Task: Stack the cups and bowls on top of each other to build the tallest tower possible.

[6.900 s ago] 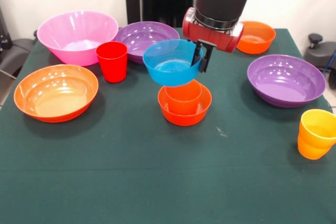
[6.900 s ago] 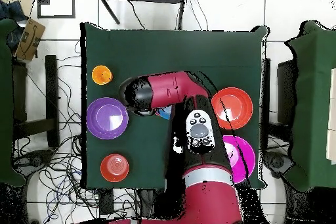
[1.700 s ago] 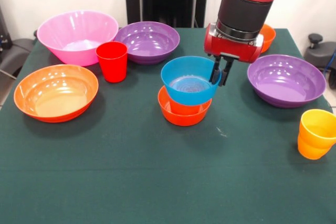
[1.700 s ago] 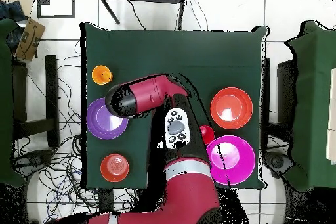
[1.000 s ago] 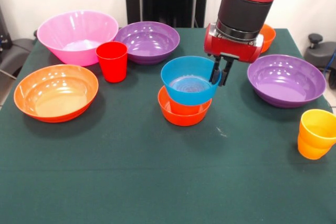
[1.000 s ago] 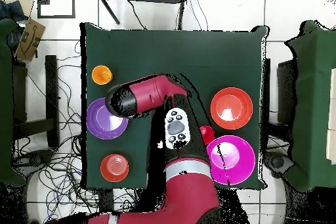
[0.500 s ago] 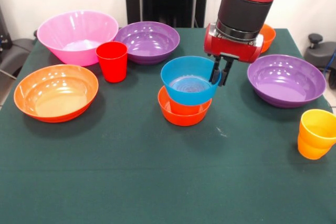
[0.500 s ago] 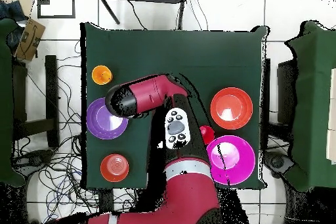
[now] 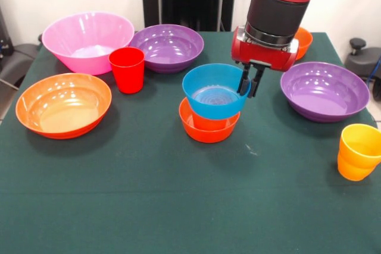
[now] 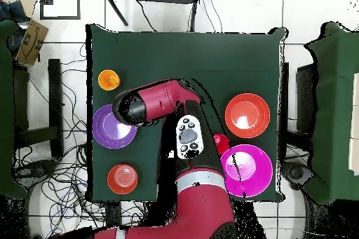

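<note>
Nothing has shifted since half a second ago: gripper [image 9: 248, 85] fingers still pinch the blue bowl's [image 9: 214, 92] right rim, bowl seated over the orange bowl [image 9: 208, 128] mid-bench [image 9: 178, 206].

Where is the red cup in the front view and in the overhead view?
Front view: the red cup stands left of centre, in front of the gap between the pink bowl and a purple bowl.
Overhead view: only a red sliver shows at the arm's right edge, just above the pink bowl.
Shared landmark: the pink bowl.
</note>
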`<state>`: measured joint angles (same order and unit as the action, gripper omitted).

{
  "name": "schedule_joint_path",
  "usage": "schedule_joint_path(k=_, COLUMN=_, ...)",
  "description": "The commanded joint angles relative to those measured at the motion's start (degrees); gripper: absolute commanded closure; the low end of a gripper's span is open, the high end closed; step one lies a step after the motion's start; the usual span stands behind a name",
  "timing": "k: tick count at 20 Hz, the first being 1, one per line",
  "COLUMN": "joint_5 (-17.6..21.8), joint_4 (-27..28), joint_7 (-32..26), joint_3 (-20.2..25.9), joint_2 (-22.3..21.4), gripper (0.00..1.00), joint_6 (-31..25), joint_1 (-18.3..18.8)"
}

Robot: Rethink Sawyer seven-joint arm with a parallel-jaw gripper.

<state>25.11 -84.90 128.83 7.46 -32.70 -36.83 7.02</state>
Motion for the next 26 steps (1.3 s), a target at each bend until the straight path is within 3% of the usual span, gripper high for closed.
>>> schedule_joint_path(k=1, joint_5=5.1, joint_4=-3.5, joint_7=-5.9, joint_3=2.1, joint_2=3.9, gripper=1.00, joint_6=1.8, joint_1=0.3)
schedule_joint_path(k=26, joint_5=4.4, joint_4=-4.1, joint_7=-6.9, joint_3=2.6, joint_2=2.9, gripper=1.00, joint_6=0.5, joint_1=1.1)
